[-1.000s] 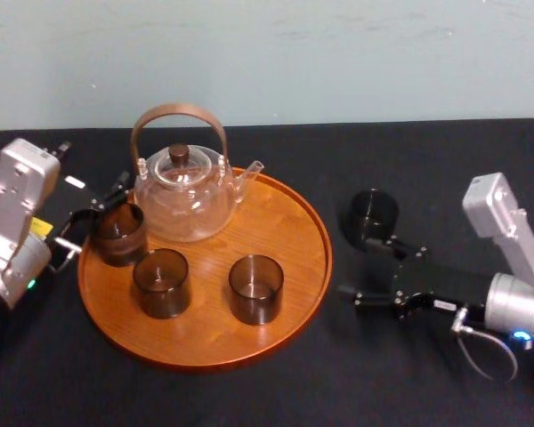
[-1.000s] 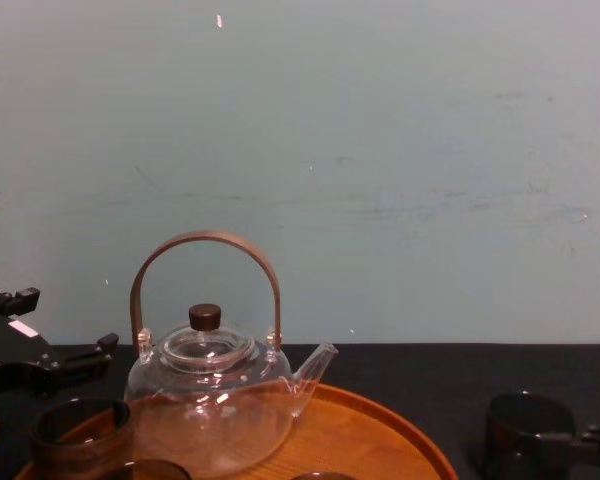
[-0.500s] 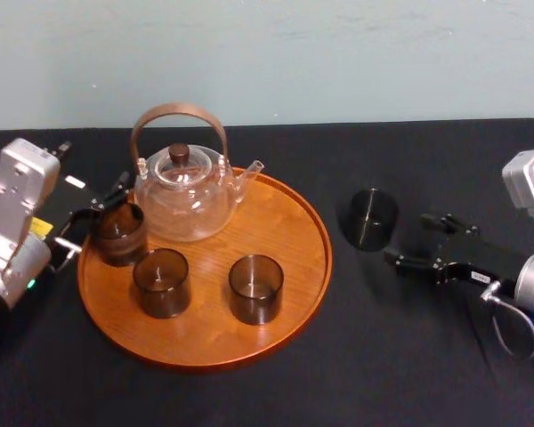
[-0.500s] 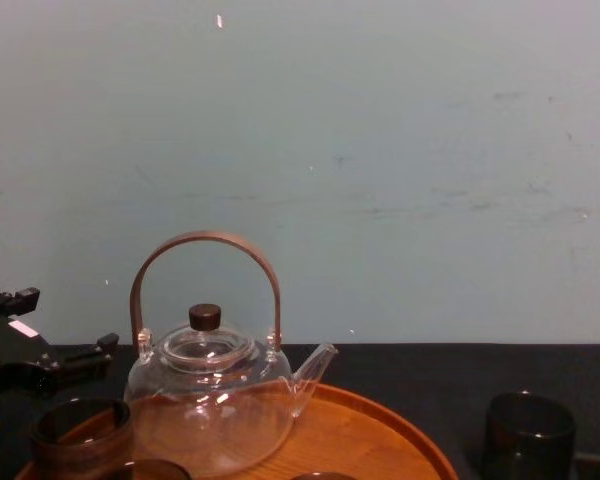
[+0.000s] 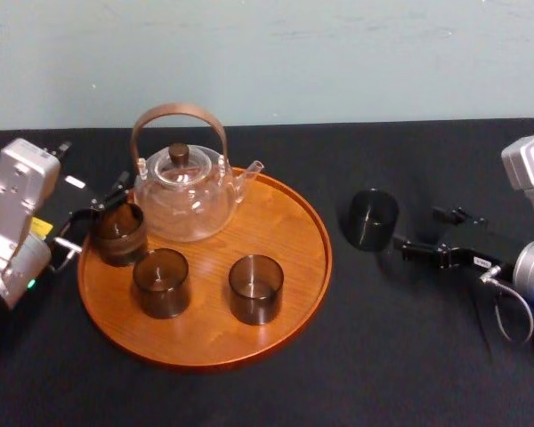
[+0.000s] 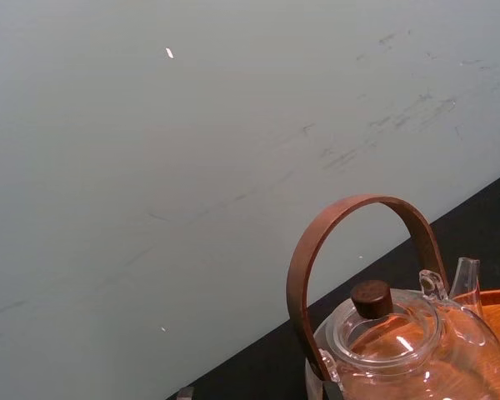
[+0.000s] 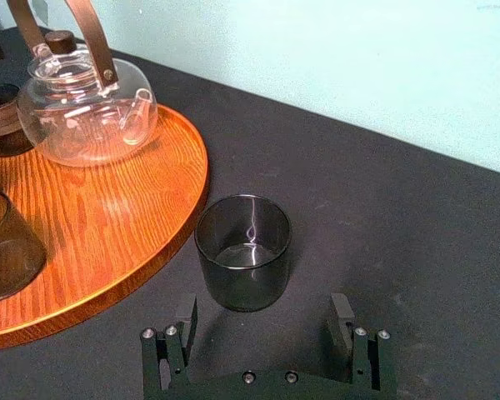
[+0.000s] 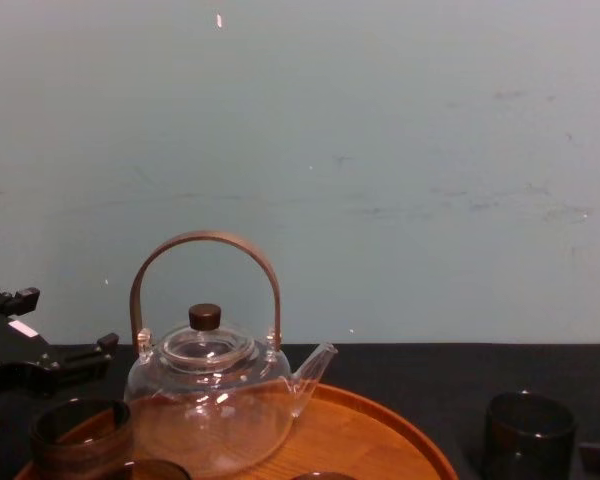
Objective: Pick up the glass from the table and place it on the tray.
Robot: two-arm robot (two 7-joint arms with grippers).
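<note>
A: Starting from the left, what does the left gripper (image 5: 101,215) do?

B: It rests at the left rim of the tray (image 5: 285,209), just beside the left tumbler (image 5: 118,233). Its fingers are spread apart and they grip nothing. I judge that it is idle, because the thing of the task stands on the other side.

A: And the tray itself?

B: It is round, of orange-brown wood with a clear grain and a low raised rim. At the back it carries a clear glass teapot (image 5: 185,196) with an arched brown handle. In front of it stand the middle tumbler (image 5: 161,283) and the right tumbler (image 5: 255,288). The part to the right of the teapot is bare, so I think there is room for one more.

A: Where is the glass?

B: The glass (image 5: 372,219) stands upright on the black table (image 5: 383,356), near the right edge of the tray but apart from it. It is a short, straight-sided cylinder, dark and see-through, smooth, without a handle.

A: And the right gripper?

B: The right gripper (image 5: 420,229) lies low, just to the right of the glass. Its jaws are released and wide, and the tips are just short of the wall. I believe they are so wide because a round, smooth wall needs one finger on each side.
</note>
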